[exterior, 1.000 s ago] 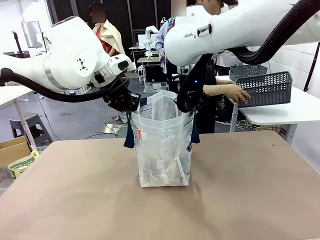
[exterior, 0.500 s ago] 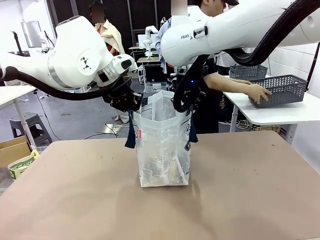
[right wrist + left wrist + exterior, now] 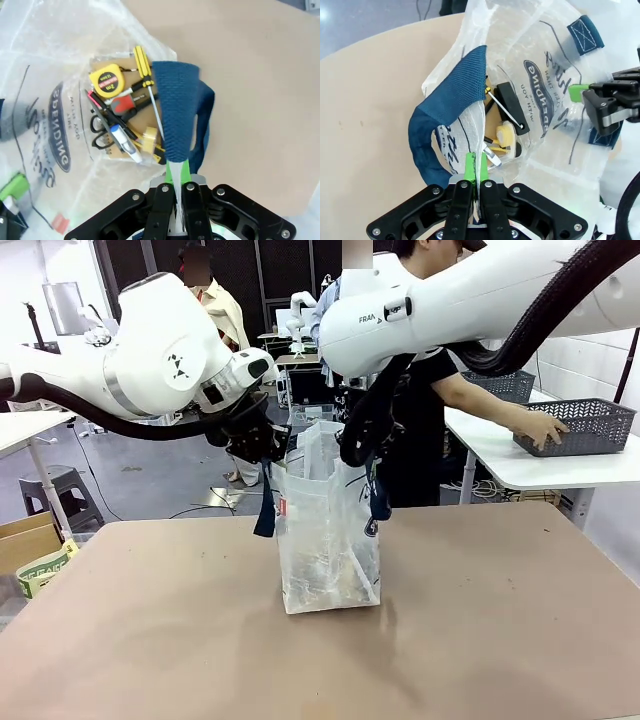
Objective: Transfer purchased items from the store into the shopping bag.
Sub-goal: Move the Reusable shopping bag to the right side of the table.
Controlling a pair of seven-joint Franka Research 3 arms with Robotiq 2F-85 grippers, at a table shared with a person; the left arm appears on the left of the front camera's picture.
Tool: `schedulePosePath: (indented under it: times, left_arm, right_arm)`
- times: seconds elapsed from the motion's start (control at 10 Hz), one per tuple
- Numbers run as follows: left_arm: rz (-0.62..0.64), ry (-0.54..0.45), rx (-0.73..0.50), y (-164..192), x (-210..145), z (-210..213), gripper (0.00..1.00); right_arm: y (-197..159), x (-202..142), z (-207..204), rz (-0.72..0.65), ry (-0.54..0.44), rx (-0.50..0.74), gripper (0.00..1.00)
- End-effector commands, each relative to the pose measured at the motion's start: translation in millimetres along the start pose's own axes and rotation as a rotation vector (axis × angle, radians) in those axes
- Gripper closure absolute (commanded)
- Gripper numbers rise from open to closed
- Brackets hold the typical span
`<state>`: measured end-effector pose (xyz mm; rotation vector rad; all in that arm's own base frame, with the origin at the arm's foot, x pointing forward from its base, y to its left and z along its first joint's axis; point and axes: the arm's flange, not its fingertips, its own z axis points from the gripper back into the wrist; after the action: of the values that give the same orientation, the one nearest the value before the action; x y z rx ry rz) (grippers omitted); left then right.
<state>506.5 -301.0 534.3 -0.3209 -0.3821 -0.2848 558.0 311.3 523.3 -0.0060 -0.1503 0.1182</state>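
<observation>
The shopping bag (image 3: 327,540), clear plastic with navy strap handles, stands on the tan table (image 3: 150,630). My left gripper (image 3: 272,448) is shut on its left rim beside a navy handle (image 3: 451,100); the green fingertips pinch the plastic at my left gripper (image 3: 476,164). My right gripper (image 3: 356,452) is shut on the opposite rim, seen up close as my right gripper (image 3: 177,171) under a navy handle (image 3: 180,100). The purchased items lie at the bag's bottom: a yellow tape measure (image 3: 106,80), a yellow-and-black stick (image 3: 142,62), a white-and-blue pen (image 3: 123,141) and brown card (image 3: 145,117).
At the far right a person's hand (image 3: 548,428) rests on a dark grey mesh basket (image 3: 592,425) on a white side table (image 3: 520,465). A cardboard box (image 3: 28,545) sits off the table's left edge. Bare tabletop spreads all around the bag.
The person slid the mesh basket to the right along the side table. Both grippers drew slightly closer together, narrowing the bag's mouth.
</observation>
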Motion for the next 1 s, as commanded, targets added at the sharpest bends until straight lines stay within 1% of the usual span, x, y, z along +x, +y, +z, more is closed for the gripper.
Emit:
schedulePosePath:
  times: [0.0, 0.1, 0.2, 0.3, 0.6, 0.7, 0.9]
  left_arm:
    - [0.102, 0.039, 0.066, -12.7, 13.4, -3.9, 1.00]
    - [0.086, 0.037, 0.074, -16.3, 17.5, -7.5, 1.00]
    - [0.106, 0.033, 0.063, -12.0, 19.4, -7.1, 1.00]
    - [0.065, 0.019, 0.042, -3.2, 5.7, -5.1, 1.00]
    - [0.081, 0.026, 0.053, -5.6, 10.0, -6.7, 1.00]
    - [0.053, -0.019, 0.040, -10.1, 11.6, -7.7, 1.00]
    - [0.000, -0.102, -0.018, -20.0, 16.4, -7.1, 1.00]
  right_arm:
    - [13.0, 6.4, -6.7, -0.064, -0.049, -0.019, 1.00]
    - [17.6, 8.8, -7.8, -0.073, -0.058, -0.002, 1.00]
    - [16.5, 9.2, -6.8, -0.046, -0.055, 0.004, 1.00]
    - [12.1, 2.5, -3.9, -0.039, -0.018, 0.016, 1.00]
    - [16.5, 3.5, -4.4, -0.038, -0.022, 0.021, 1.00]
    - [19.1, 6.0, -3.1, -0.110, -0.009, 0.001, 1.00]
    - [31.1, 12.2, -3.2, -0.165, 0.003, 0.025, 1.00]
